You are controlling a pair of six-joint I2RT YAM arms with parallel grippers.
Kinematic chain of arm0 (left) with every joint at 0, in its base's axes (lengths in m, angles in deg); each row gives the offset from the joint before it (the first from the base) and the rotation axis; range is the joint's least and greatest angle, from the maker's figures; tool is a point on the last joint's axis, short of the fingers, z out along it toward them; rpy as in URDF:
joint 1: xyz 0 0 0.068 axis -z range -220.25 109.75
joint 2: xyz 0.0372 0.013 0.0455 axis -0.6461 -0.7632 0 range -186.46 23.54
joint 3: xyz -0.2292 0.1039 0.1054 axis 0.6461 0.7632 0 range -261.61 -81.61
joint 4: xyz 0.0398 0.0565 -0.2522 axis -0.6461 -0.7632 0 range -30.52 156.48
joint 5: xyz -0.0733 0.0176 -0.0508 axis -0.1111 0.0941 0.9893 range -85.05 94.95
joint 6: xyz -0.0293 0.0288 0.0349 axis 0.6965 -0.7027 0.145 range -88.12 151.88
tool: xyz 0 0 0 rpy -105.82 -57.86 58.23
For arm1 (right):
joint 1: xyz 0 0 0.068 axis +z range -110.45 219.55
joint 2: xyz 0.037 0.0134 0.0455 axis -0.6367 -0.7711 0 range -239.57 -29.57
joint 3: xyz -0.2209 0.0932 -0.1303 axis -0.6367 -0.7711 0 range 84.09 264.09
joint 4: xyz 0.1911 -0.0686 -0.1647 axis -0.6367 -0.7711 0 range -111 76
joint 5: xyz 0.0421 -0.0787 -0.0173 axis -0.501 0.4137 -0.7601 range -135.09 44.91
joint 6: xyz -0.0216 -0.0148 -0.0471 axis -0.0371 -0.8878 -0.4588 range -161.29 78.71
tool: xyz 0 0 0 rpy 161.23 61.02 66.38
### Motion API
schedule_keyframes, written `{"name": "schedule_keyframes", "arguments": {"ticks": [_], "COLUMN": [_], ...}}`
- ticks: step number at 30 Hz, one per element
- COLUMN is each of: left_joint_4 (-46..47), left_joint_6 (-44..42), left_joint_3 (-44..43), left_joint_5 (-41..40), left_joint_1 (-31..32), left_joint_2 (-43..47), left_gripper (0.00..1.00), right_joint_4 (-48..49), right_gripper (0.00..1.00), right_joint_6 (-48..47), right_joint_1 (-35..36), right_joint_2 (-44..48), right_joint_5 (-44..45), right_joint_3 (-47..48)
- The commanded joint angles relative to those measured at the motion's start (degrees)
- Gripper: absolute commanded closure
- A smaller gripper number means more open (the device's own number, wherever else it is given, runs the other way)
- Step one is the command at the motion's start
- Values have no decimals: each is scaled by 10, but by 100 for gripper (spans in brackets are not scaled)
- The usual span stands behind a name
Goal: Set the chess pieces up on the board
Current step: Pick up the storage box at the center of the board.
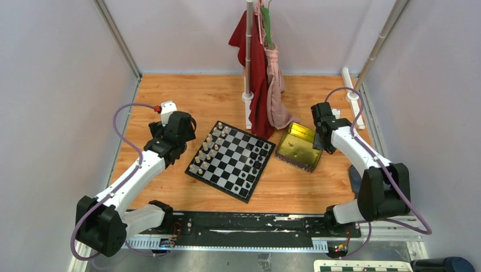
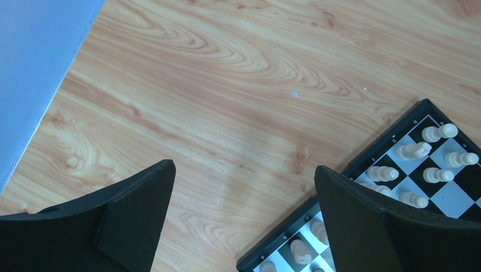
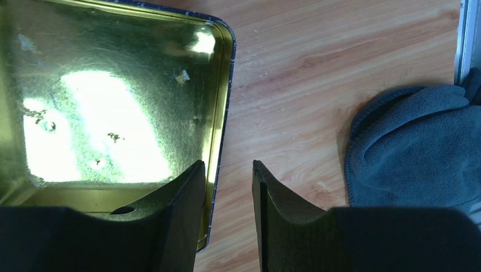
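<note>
Mid-table, the board (image 1: 231, 164) holds the chess pieces (image 1: 260, 152) along its left and right edges; the right gripper (image 3: 227, 164), narrowly parted and empty over the rim of the gold tin (image 3: 225, 85), may clip it, and the wide, empty left gripper (image 2: 244, 165) may topple nearby cream pieces (image 2: 420, 150).

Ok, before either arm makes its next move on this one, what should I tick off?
1. Left gripper open and empty: ok.
2. Right gripper open and empty, over the rim of the tin tray: ok.
3. Pieces left in the tray to pick: not ok, only specks show.
4. Black pieces each on their proper square of the board: cannot tell, too small.
5. White pieces on the board's left side: ok.
6. Grey cloth apart from the tray: ok.
</note>
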Motion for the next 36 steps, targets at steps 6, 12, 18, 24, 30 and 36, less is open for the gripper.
{"name": "schedule_keyframes", "arguments": {"ticks": [6, 12, 18, 24, 30, 36], "left_joint_4": [21, 24, 30, 35, 45, 55], "left_joint_6": [-16, -17, -22, -28, -37, -41], "left_joint_3": [-18, -6, 6, 8, 9, 5], "left_joint_5": [1, 2, 1, 7, 11, 9], "left_joint_1": [4, 4, 4, 4, 4, 4], "left_joint_2": [-5, 4, 13, 8, 3, -14], "left_gripper": [0, 0, 0, 0, 0, 0], "right_joint_4": [17, 24, 39, 52, 67, 70], "right_gripper": [60, 60, 61, 62, 66, 76], "right_joint_6": [7, 10, 17, 26, 37, 43], "right_joint_1": [-45, -58, -75, -81, -88, -93], "right_joint_2": [-52, -79, -108, -148, -184, -223], "right_joint_5": [0, -2, -10, -8, -12, -11], "right_joint_3": [40, 54, 64, 82, 94, 114]}}
